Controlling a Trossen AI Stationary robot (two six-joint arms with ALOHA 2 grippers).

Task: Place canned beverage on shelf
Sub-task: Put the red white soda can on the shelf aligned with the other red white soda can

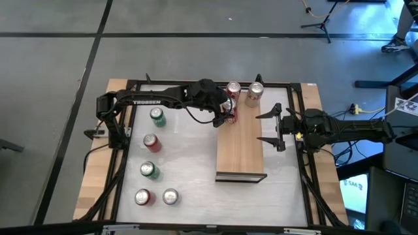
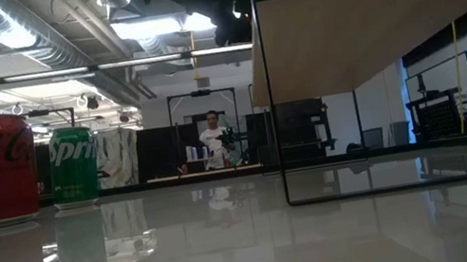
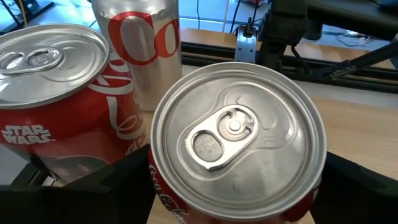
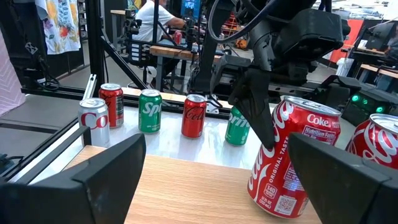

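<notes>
- The red Coke can stands on the shelf, near its far end and by its left edge, and it leans rather than standing true.
- We read the left gripper as spread around this can: dark fingers lie along its side, and the wrist view looks straight down on its lid between them. We cannot tell whether the pads press the wall or merely flank it.
- We judge the can a rigid cylinder with a thin, smooth, slippery wall; a sealed tab suggests it is full and fairly heavy. Hard squeezing could dent it.
- We would hold it across the middle of the body, below the rim, fingers on opposite sides, so it cannot pivot.
- Being tilted, it may topple when let go; we would want the base flat on the board first.
- Two more cans, a red one and a silver one, stand just beyond it at the shelf's far end.
- Five cans wait on the tabletop's left side.
- The right gripper hovers spread and empty by the shelf's right edge.
</notes>
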